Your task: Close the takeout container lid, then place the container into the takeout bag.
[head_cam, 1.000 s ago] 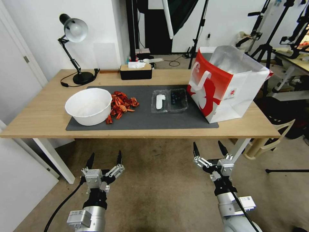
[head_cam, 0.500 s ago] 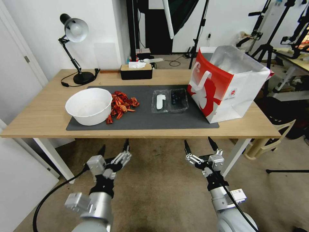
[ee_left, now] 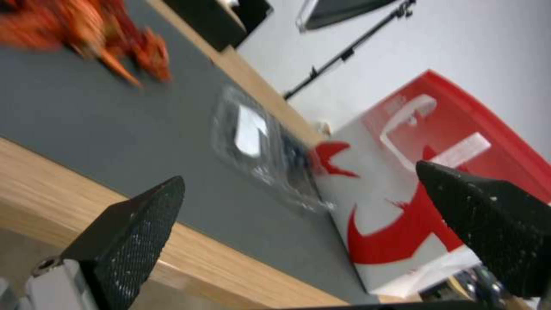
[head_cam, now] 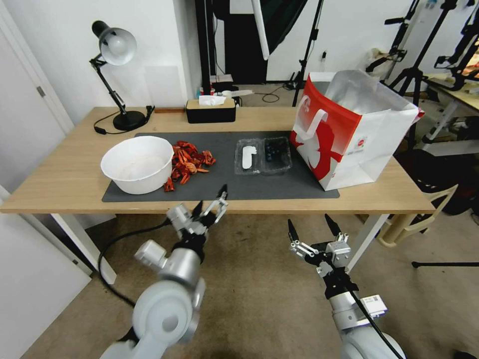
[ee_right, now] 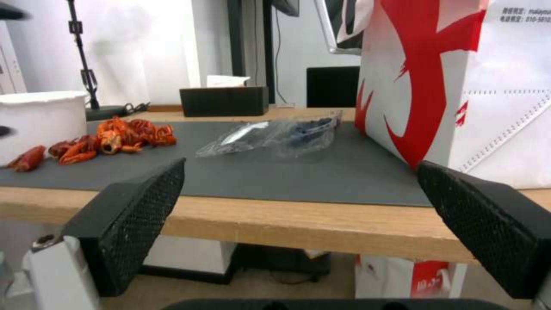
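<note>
Currently the takeout container (head_cam: 263,155) lies open and flat on the dark mat (head_cam: 219,179), about mid-counter, toward the mat's back edge. Its two halves sit side by side: the lid (head_cam: 248,156) with a white piece in it, and the berry half on the side nearer the takeout bag (head_cam: 349,132). Bag stands upright at the right end of the counter (head_cam: 60,184), mouth open, its red side just beside the container, apparently not touching.

Left hand (head_cam: 211,200) is raised to the counter's front edge, fingers spread wide, nothing held; from its wrist camera the container (ee_left: 264,150) shows between the two fingertips, farther off. Right hand (head_cam: 312,230) is held level just in front of the front edge, a little above counter height, off the counter, also wide and empty.

White bowl (head_cam: 137,163) at the mat's left end, red crayfish pile (head_cam: 188,160) beside it.
</note>
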